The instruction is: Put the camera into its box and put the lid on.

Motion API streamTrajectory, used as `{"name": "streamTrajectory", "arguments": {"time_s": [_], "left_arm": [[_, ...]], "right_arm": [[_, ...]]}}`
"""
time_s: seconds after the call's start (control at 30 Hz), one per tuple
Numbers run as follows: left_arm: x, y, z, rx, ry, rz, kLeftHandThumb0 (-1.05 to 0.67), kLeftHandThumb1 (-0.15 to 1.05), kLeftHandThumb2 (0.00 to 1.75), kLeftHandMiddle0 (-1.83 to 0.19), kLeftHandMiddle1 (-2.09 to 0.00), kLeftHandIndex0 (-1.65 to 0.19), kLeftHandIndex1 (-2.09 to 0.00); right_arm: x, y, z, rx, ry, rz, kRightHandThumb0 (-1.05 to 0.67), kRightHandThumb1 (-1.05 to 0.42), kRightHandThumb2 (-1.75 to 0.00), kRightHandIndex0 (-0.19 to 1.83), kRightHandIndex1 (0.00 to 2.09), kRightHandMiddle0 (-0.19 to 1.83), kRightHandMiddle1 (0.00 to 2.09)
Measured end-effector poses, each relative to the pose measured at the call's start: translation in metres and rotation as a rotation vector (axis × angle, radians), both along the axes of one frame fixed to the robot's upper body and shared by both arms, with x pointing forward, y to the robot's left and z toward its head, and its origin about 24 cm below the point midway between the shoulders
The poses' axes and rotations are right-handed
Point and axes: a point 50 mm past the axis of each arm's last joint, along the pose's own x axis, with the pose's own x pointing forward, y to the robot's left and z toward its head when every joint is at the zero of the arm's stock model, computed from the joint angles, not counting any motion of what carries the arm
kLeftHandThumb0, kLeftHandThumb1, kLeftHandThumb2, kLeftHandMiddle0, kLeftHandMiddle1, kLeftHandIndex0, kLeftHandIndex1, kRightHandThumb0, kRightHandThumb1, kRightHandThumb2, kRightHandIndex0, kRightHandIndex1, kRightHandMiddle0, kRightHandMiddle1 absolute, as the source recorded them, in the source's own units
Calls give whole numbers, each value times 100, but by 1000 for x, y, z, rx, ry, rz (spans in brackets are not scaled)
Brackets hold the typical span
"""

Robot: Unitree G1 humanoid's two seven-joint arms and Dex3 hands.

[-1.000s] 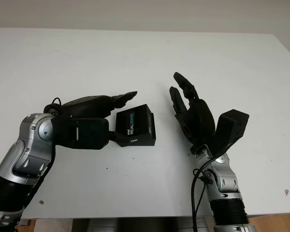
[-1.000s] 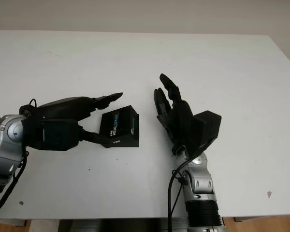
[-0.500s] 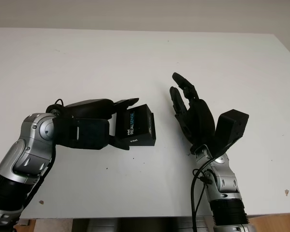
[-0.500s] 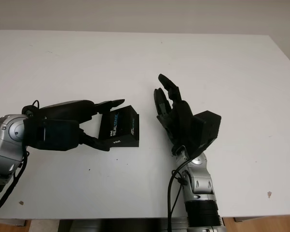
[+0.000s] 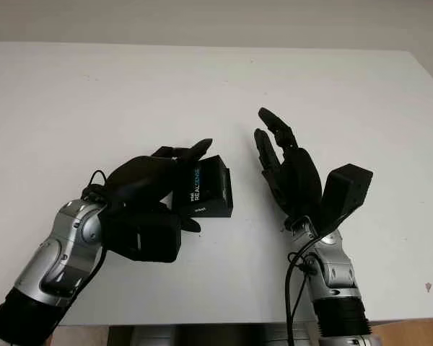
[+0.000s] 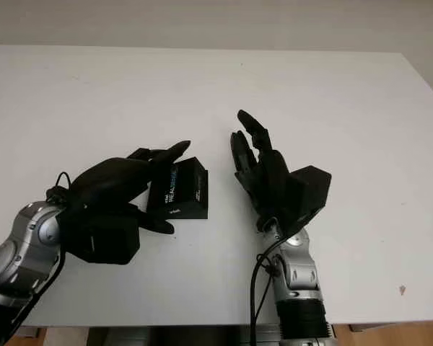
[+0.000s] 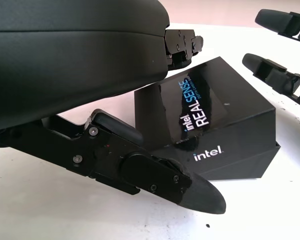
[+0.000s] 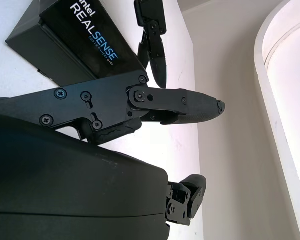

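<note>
1. The box (image 5: 206, 186), black with white lettering and its lid already on, sits on the white bench (image 5: 130, 86), roughly midway between the two hands.

2. The left hand (image 5: 155, 189) is at the box's left side. One finger reaches over the top edge of the box and the thumb lies low along its front, close against it. Whether they actually press on the box I cannot tell, so the grasp is unconfirmed.

3. The right hand (image 5: 289, 169) is upright just to the right of the box, apart from it, released and holding nothing.

4. No camera is visible outside the box, so the job looks near its end; the step in hand seems to be steadying or seating the lidded box.

5. To do it well, the left hand should close evenly from top and front, so the box does not tip or slide toward the right hand.

6. Any press on the lid should go straight down over its middle, since a push at the edge could tilt it.

7. The right hand can serve as a stop on the box's right side if the box creeps that way.
</note>
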Motion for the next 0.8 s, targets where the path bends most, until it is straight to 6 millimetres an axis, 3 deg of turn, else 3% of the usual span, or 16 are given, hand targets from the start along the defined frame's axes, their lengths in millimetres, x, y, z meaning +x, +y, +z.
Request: {"name": "streamTrajectory", "arguments": {"time_s": [0.27,0.43,0.5,0.53,0.63,0.73,0.8], "left_arm": [[-3,-1,-6,20,14,17,-69,93,5,19,-69,8,-7],[-3,-2,-5,22,10,16,-69,99,7,19,-107,0,-12],[-3,-3,-5,14,1,8,-64,103,8,19,-137,-7,-19],[-3,-3,-5,3,-1,6,-62,104,10,19,-153,-7,-30],[-1,-1,-4,-37,5,6,-61,105,22,19,-178,16,-116],[1,-1,-3,-51,8,0,-59,105,32,3,-193,18,-164],[2,0,-3,-59,14,0,-58,105,35,-5,-202,16,-181]], "right_arm": [[0,-1,-1,1,7,-15,-60,-105,-39,6,6,-15,63],[0,-1,-1,1,8,-15,-59,-105,-40,6,6,-14,62],[-1,0,-1,2,8,-13,-59,-105,-40,6,6,-14,61],[-1,0,-1,2,8,-13,-60,-105,-40,7,6,-13,61],[-1,-1,-1,1,10,-17,-61,-105,-39,8,6,-12,61],[-1,-1,-1,3,11,-20,-62,-105,-38,7,6,-12,61],[-1,-1,-2,3,12,-20,-60,-105,-39,7,6,-13,60]]}}
